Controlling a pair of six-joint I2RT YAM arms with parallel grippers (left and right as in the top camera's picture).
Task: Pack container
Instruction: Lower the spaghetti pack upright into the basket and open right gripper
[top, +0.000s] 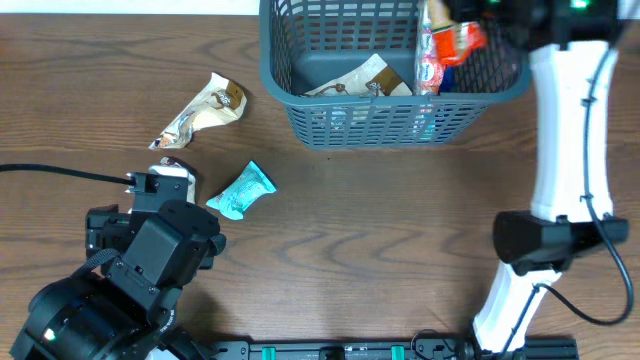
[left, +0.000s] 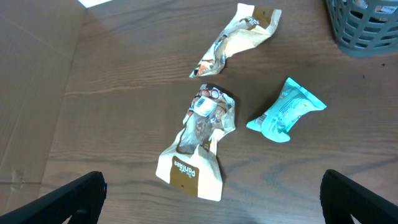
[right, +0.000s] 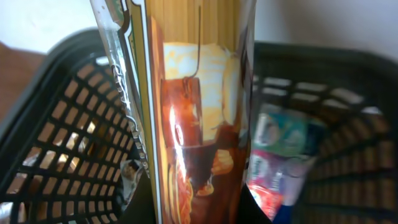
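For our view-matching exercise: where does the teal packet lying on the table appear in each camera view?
Overhead: teal packet left of centre, on the table.
Left wrist: right of centre.
Right wrist: not in it.
Shared landmark: the container, top in overhead, top-right corner in left wrist, background in right wrist.

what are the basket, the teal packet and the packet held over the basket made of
Basket: moulded plastic, matte grey-blue, judging by its slotted lattice walls and thick rim.
Teal packet: probably thin plastic film, crinkled, with crimped ends.
Held packet: glossy printed film or foil laminate, going by the bright glare streak along it.
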